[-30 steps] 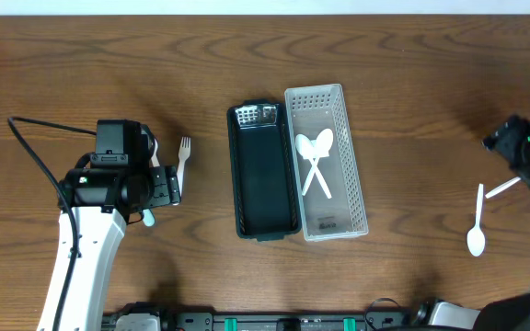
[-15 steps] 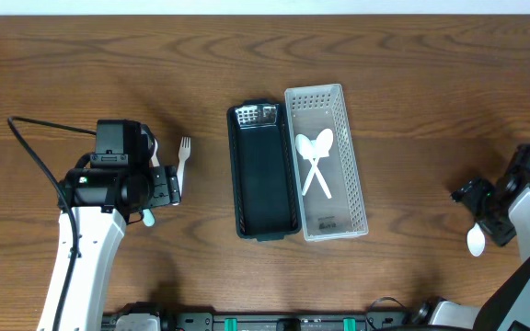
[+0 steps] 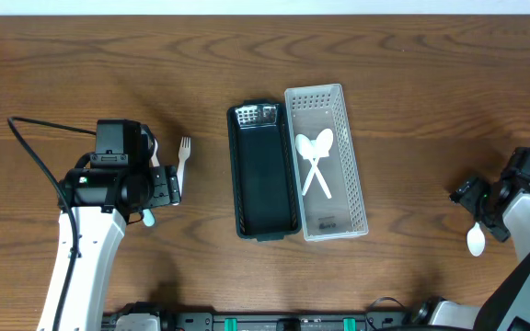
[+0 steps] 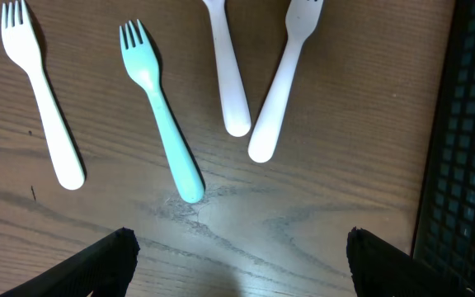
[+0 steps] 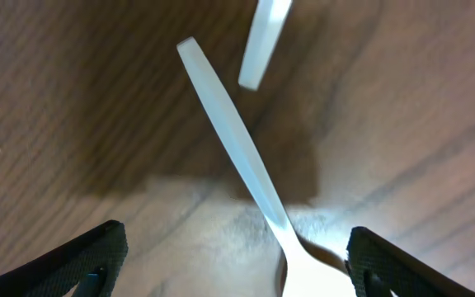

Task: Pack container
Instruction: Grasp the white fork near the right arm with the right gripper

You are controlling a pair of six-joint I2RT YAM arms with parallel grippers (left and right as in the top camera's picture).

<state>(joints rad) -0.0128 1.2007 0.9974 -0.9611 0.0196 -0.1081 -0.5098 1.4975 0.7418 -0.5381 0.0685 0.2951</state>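
Note:
A black container (image 3: 263,175) and a white perforated basket (image 3: 326,162) stand side by side mid-table; two white spoons (image 3: 315,162) lie crossed in the basket. My left gripper (image 3: 165,188) is open and empty above several forks: a teal fork (image 4: 160,115) and white forks (image 4: 285,87) in the left wrist view, between the spread fingers (image 4: 97,264). My right gripper (image 3: 479,210) is open over a white spoon (image 5: 239,153) on the table. The spoon's handle lies between the fingertips (image 5: 85,257), which do not touch it. Its bowl also shows in the overhead view (image 3: 476,241).
The end of a second white utensil handle (image 5: 264,41) lies just beyond the spoon's handle. The black container's wall (image 4: 468,140) is to the right of the left gripper. A black cable (image 3: 35,156) loops left of the left arm.
My right gripper has moved down and left from the far right onto the white spoon, and is still moving. The left arm and forks have not moved.

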